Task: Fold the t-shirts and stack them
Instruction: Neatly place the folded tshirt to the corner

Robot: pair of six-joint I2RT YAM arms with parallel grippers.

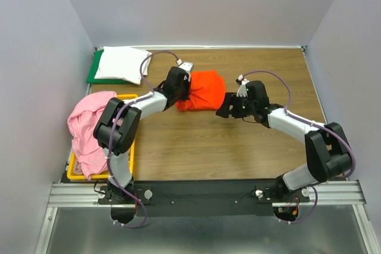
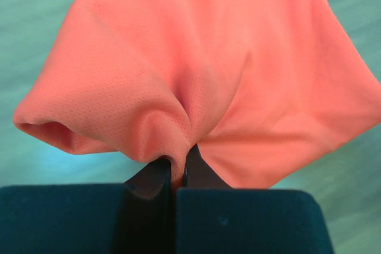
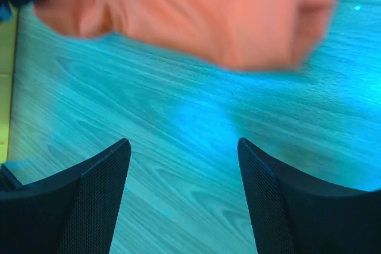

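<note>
White shirt lies folded on the green board. Pink shirts, apparently two, wait heaped in the bin. Orange shirt is being lifted off the table. Left gripper is clamped on a pinch of its cloth. Right gripper hovers nearby, spread wide and empty.

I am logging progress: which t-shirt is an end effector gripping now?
The orange t-shirt, pinched by the left end effector; the white t-shirt and pink t-shirt lie ungripped aside.
</note>
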